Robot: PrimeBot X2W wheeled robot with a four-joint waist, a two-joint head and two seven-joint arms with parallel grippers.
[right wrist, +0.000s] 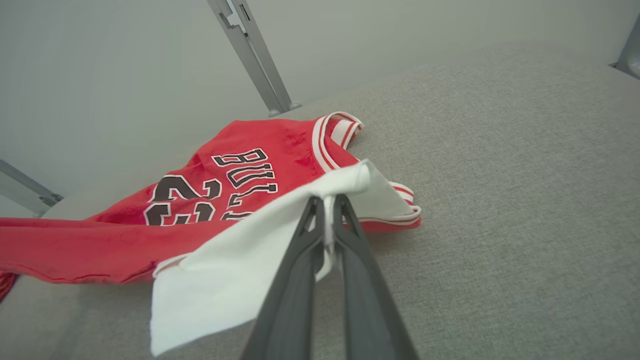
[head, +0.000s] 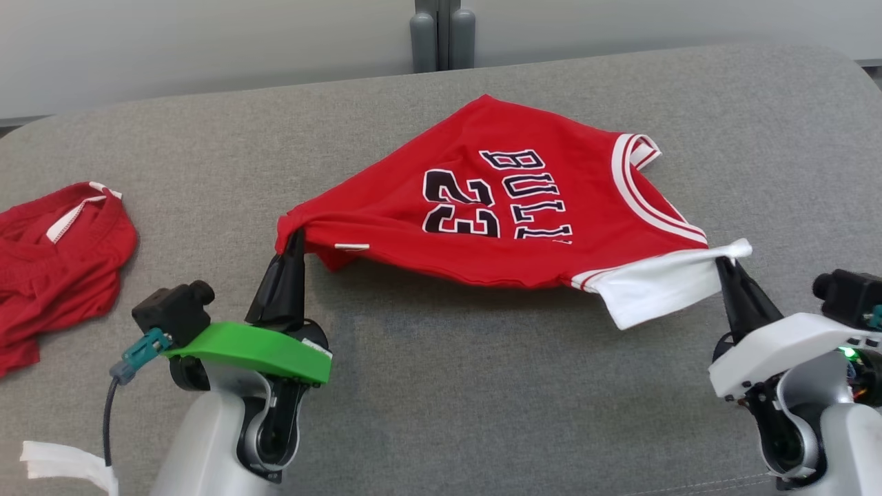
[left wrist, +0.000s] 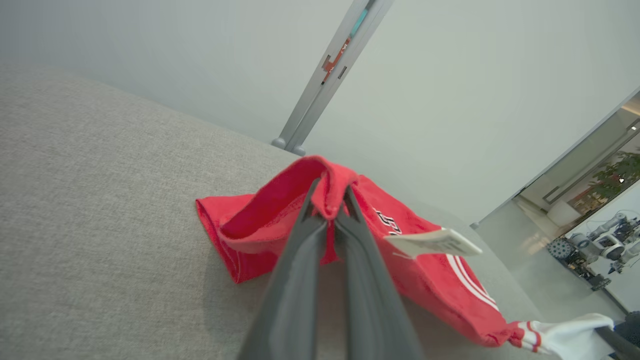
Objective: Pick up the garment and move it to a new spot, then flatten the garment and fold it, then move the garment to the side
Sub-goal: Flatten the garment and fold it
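The garment is a red jersey with black lettering, the number 23 and white-striped trim, stretched over the grey table. My left gripper is shut on its red hem corner, seen pinched in the left wrist view. My right gripper is shut on the white sleeve, whose edge is clamped between the fingers in the right wrist view. The near edge hangs lifted between the two grippers; the far part of the jersey rests on the table. A white tag sticks out near the hem.
A second red garment lies crumpled at the table's left edge. A white scrap sits at the lower left. A grey post stands behind the table's far edge. Open grey surface lies in front of and right of the jersey.
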